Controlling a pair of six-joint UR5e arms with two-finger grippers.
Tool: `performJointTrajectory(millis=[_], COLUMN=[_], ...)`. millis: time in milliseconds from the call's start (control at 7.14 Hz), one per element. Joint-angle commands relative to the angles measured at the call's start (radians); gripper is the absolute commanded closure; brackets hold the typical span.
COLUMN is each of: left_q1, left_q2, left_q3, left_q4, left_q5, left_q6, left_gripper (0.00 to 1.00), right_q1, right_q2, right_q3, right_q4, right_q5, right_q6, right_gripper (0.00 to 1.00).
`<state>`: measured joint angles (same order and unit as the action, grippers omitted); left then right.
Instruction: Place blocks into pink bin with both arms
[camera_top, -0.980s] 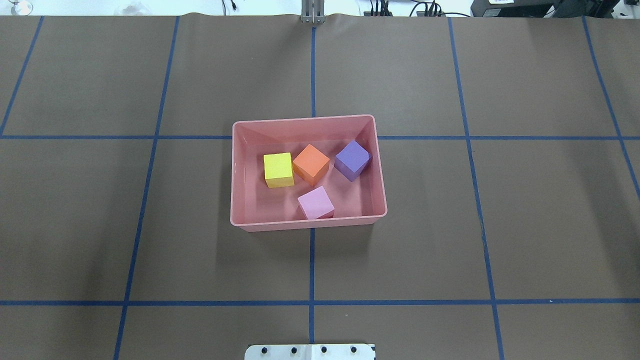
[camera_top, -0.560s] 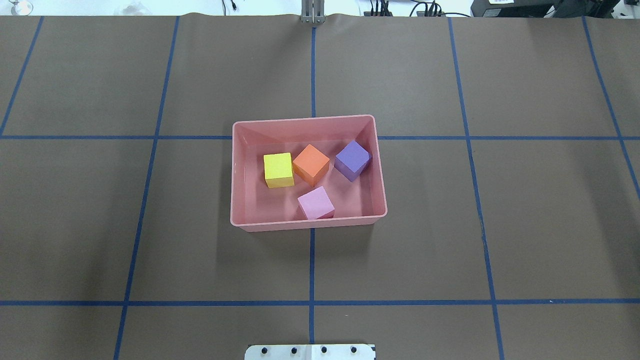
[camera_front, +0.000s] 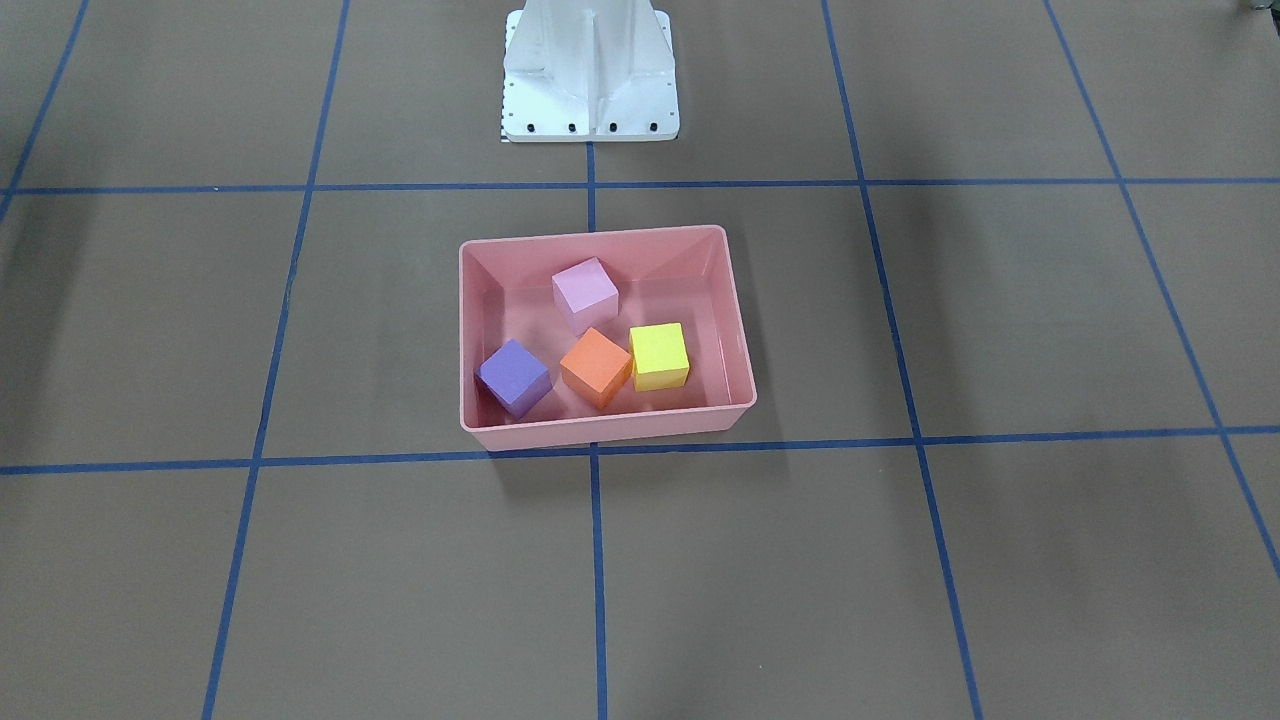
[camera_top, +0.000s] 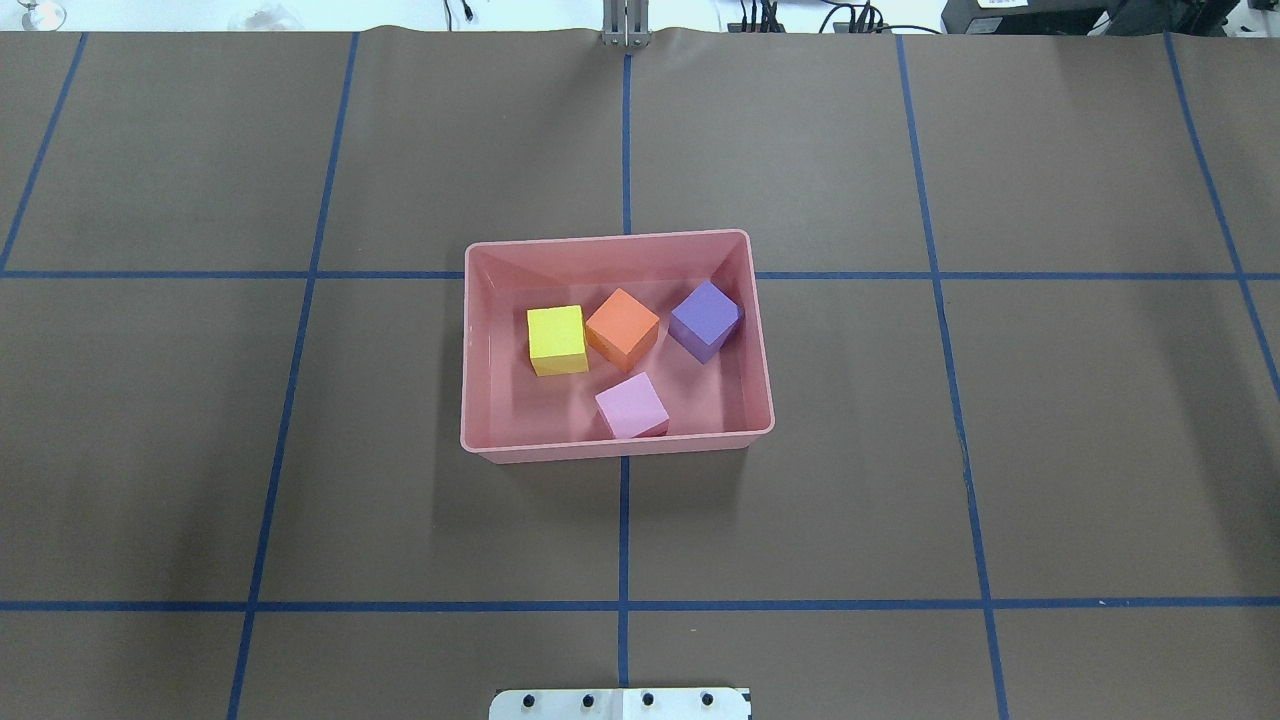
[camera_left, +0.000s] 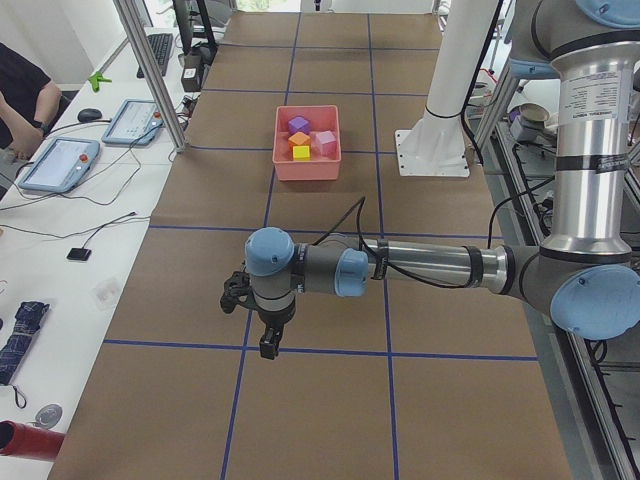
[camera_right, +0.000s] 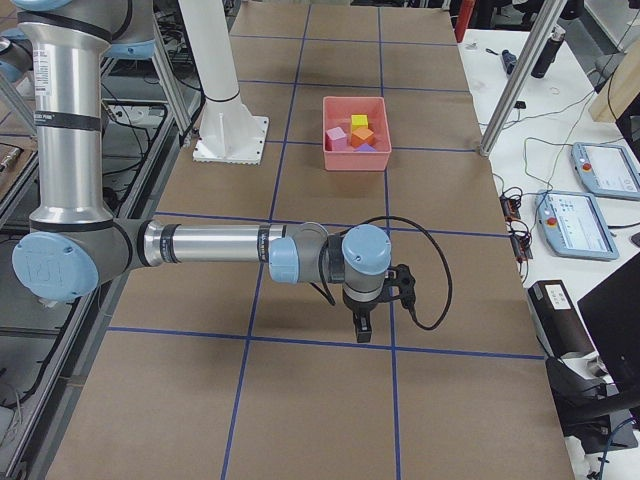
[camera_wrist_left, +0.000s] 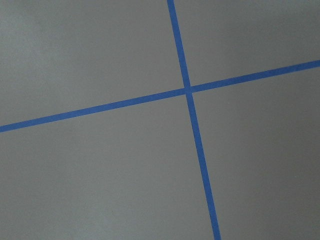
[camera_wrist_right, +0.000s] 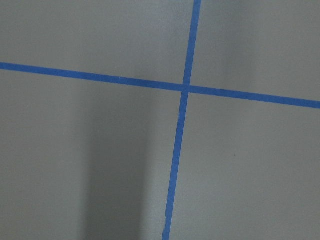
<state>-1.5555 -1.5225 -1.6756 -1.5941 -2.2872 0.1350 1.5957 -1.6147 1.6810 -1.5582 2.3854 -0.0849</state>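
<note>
The pink bin (camera_top: 615, 449) sits at the table's middle; it also shows in the front view (camera_front: 600, 428). Inside it lie the yellow block (camera_top: 557, 338), the orange block (camera_top: 622, 326), the purple block (camera_top: 705, 317) and the light pink block (camera_top: 631, 404). Both arms are stretched high over the table, far from the bin. My left gripper (camera_left: 268, 340) shows only in the exterior left view, and my right gripper (camera_right: 362, 328) only in the exterior right view. I cannot tell whether either is open or shut. Both wrist views show only brown table and blue tape.
The white pedestal (camera_front: 590, 70) stands on the robot's side of the bin. Blue tape lines grid the brown table cover. Tablets (camera_left: 60, 162) and cables lie on the side bench, with a person's arm at its edge. Aluminium posts (camera_left: 150, 70) stand at the far table edge.
</note>
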Motion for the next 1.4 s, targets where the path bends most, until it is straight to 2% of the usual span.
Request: performJointTrajectory(millis=[0,1260], left_q1=[0.0,0.002], left_q2=[-0.002,-0.005], left_q3=[0.002,-0.012], left_q4=[-0.001,-0.003], left_q5=[0.0,-0.008], left_q6=[0.0,0.0], left_gripper=[0.0,0.0], right_q1=[0.013,0.013], right_q2=[-0.005,-0.013], right_q3=[0.003,0.003], right_q4=[0.0,0.0], right_q5=[0.001,0.008], right_q6=[0.001,0.004], right_gripper=[0.0,0.0])
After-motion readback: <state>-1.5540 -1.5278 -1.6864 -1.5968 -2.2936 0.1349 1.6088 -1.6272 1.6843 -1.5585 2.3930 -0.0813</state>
